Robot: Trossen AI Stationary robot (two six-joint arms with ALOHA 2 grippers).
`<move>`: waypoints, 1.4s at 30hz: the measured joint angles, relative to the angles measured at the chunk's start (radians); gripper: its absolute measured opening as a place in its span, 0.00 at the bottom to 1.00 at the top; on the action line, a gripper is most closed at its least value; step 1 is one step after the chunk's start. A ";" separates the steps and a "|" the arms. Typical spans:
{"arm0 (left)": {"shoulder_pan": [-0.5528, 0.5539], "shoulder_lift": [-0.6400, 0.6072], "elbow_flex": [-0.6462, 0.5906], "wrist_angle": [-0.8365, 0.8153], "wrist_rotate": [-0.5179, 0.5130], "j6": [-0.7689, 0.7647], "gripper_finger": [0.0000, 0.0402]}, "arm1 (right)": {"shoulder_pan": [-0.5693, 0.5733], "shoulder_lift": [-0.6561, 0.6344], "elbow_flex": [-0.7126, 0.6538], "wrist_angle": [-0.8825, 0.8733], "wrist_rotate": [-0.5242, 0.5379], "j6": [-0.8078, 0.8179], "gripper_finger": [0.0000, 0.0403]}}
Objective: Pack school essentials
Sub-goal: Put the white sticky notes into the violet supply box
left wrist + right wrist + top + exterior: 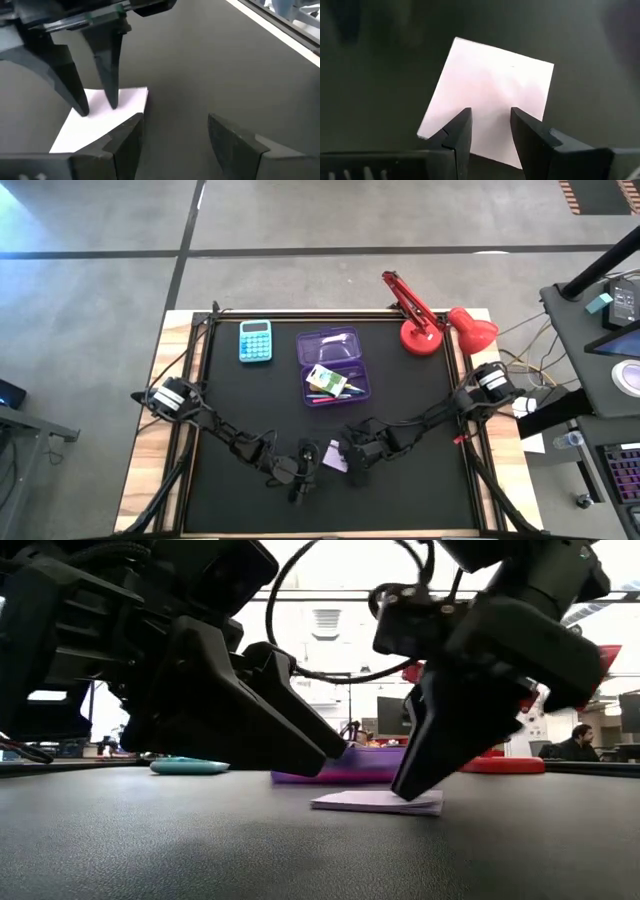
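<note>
- The high view looks straight down from well above, taking in the whole tabletop [250, 410], both arms and the floor around them.
- The low view sits at tabletop height, facing level across it into the room behind; the arms loom very near its lens.
- The left wrist view looks forward past its own fingers [125, 145], close to the tabletop.
- The right wrist view looks almost straight down past its own fingers [457, 135], closer still.
- All four views share the small white square [334, 459] [378, 802] [100, 125] [492, 95]; the left wrist view also catches the right gripper [97, 107].
</note>
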 joint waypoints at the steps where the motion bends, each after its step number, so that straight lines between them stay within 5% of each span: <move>1: 0.000 0.000 0.000 0.000 0.000 0.000 0.51 | 0.000 0.019 0.012 -0.008 -0.001 0.060 0.32; 7: -0.001 -0.001 0.000 -0.001 0.000 0.001 0.51 | 0.000 0.111 0.092 -0.108 0.046 0.492 0.32; 11: -0.001 -0.002 0.000 -0.039 -0.032 0.007 0.51 | 0.000 0.141 0.135 -0.149 0.056 0.576 0.32; 14: -0.001 -0.002 0.001 -0.093 -0.074 0.002 0.51 | 0.000 0.116 0.189 -0.202 0.050 0.479 0.32; 23: -0.009 -0.002 0.003 -0.105 -0.080 0.002 0.51 | 0.049 0.025 0.279 -0.308 0.053 -0.297 0.32; 27: -0.015 -0.002 0.002 -0.107 -0.080 0.002 0.51 | 0.050 0.064 0.274 -0.318 0.063 -0.417 0.32; 34: -0.026 -0.002 0.006 -0.102 -0.080 0.002 0.51 | 0.023 0.138 0.279 -0.303 -0.008 -0.440 0.32; 42: -0.026 -0.002 0.006 -0.103 -0.080 0.001 0.51 | -0.018 0.218 0.277 -0.304 -0.068 -0.024 0.32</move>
